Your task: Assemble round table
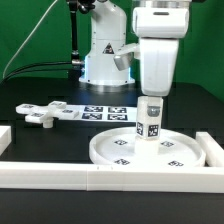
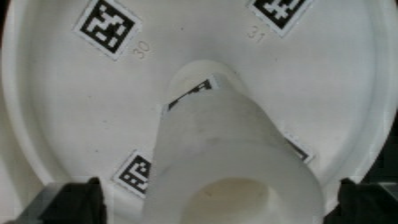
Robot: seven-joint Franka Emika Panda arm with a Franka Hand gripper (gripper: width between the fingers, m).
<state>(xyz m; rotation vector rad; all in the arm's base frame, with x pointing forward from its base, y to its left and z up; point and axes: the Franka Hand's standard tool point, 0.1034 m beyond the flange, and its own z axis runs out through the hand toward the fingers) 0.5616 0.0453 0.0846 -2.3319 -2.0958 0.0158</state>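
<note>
Wrist view shows my gripper (image 2: pixel 201 200) spread wide, straddling the post (image 2: pixel 222 150) standing on the disc (image 2: pixel 71 120). I should centre, then close squarely.

post (image 1: pixel 151 121) upright on disc (image 1: pixel 110 150), cross piece (image 1: pixel 42 113) well apart toward exterior view's left

No words or brands can be read anywhere — only small numbers beside some of the black-and-white square tags. They sit on the round rimmed disc (image 1: pixel 150 152), on the short post (image 1: pixel 152 124) standing on it, on the marker board (image 1: pixel 104 111) and on the cross piece (image 1: pixel 42 114).
</note>
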